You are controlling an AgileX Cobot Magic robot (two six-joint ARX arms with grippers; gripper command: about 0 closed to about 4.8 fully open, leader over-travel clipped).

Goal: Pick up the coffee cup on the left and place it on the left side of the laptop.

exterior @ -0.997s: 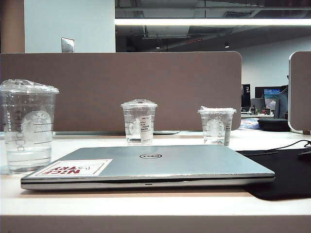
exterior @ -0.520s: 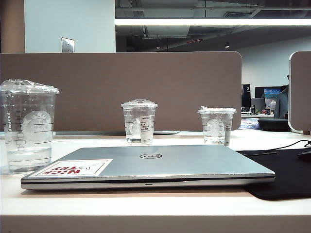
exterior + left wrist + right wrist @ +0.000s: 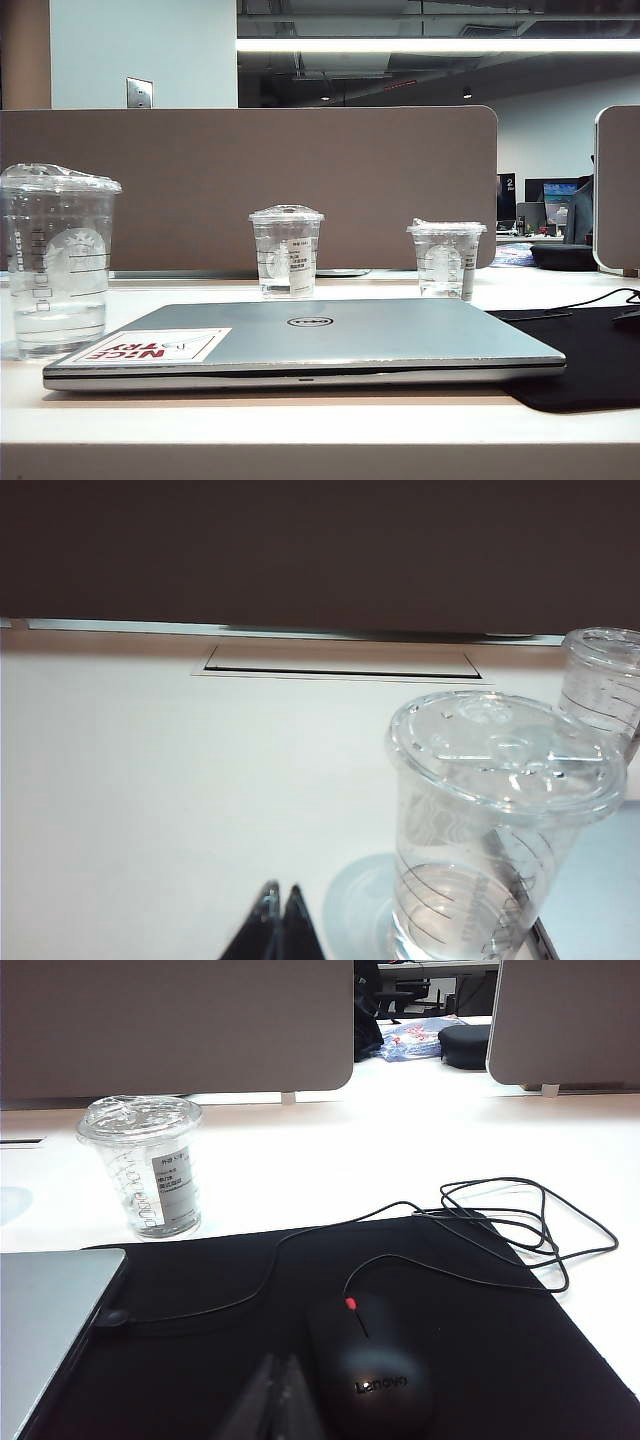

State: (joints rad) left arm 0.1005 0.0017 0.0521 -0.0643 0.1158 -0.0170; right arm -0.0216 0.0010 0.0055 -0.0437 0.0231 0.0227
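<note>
The coffee cup [image 3: 58, 262] stood upright on the worktop [image 3: 300, 415], just beside the left edge of the closed laptop [image 3: 330, 335], with some clear liquid in its bottom. In the left wrist view the left pincer [image 3: 279, 925] was pressed together and empty, well above the worktop near the cup [image 3: 495, 820] but apart from it. The right pincer [image 3: 275, 1400] was also pressed together, over the black mat [image 3: 480, 1330] close to the mouse [image 3: 372, 1365]. To do the grasp well, I judge the left pincer needed first to spread wide, then to take the cup at mid-height, gently, because thin plastic bends and the liquid could spill.
</note>
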